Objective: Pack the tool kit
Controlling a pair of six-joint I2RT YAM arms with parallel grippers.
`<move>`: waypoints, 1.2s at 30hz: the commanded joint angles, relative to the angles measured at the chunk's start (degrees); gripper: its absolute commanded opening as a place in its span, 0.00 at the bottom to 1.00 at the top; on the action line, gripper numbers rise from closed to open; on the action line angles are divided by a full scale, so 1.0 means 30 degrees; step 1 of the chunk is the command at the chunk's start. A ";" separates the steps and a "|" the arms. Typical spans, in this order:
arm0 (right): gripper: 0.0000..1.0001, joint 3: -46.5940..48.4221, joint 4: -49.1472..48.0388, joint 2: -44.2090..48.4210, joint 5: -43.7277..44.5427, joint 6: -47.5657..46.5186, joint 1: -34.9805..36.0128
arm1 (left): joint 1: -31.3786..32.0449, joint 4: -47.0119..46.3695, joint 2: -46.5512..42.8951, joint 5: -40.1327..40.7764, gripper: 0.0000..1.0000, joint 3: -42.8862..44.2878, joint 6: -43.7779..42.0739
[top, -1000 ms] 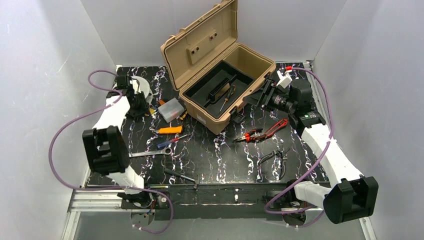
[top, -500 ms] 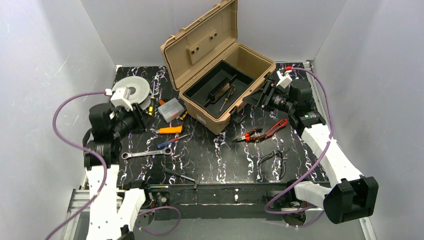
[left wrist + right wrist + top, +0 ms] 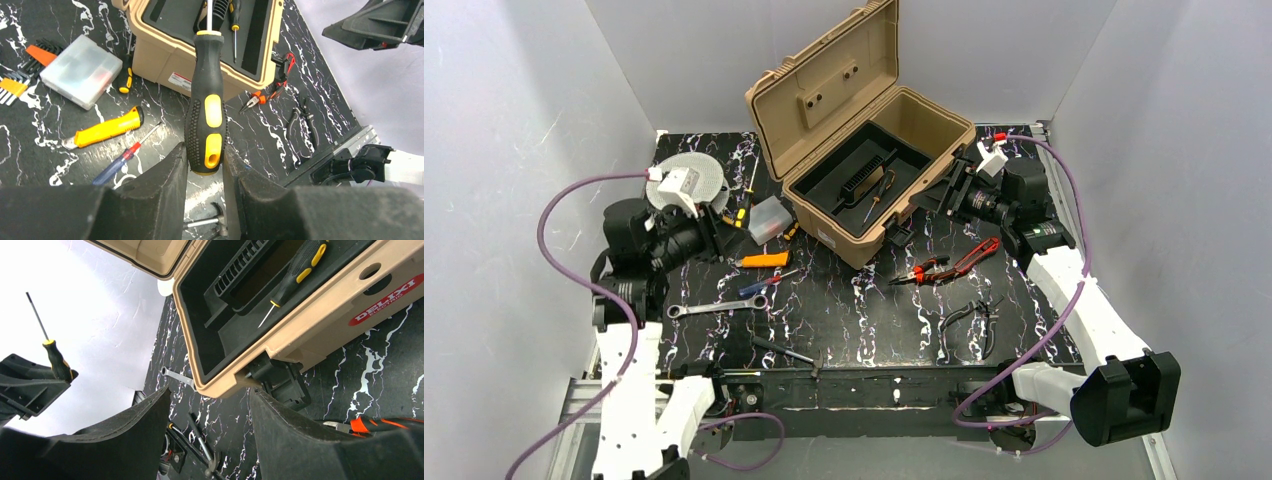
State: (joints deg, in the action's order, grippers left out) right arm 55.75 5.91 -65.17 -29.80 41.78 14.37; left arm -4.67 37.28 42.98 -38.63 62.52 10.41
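**Item:** large tan hard-plastic toolbox (image 3: 836, 228), lid raised, standing at the far middle of the bench. Its black inner tray (image 3: 819, 188) already carries one stowed screwdriver (image 3: 300, 265).

**Change:** the left gripper (image 3: 205, 162), a second ago reaching down at the far-left corner by the grey round spool (image 3: 686, 172), is now drawn back and raised near the left edge. Its fingers are clamped on the black-and-yellow-handled screwdriver (image 3: 206, 107), shaft aimed at the box. The pick-up looks done, and the carry to the tray likely follows.

**Right gripper** (image 3: 210, 395): unmoved beside the box's front latch, fingers spread, nothing held.

**Outstanding:** red-handled pliers (image 3: 944, 265), loose on the bench toward the right edge.
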 commanded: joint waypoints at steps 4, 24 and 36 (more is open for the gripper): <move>0.67 0.1105 0.0152 0.0121 0.0080 -0.0457 -0.0045 | 0.2947 -0.1862 0.2925 0.1736 0.00 0.2286 -0.0727; 0.67 0.1480 0.1367 0.0518 0.0595 -0.1044 -0.0066 | 1.0516 -0.3621 1.3999 1.0817 0.00 0.8283 -0.5775; 0.67 0.1761 0.1997 0.0443 0.1192 -0.1592 -0.0045 | 1.0564 -0.2719 1.9414 1.1476 0.04 1.1742 -0.7281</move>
State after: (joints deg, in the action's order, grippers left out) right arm 57.98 11.79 -64.82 -26.96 38.54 14.37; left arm 26.85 28.12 100.25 -5.17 94.28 -9.58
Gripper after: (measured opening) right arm 0.668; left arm 0.266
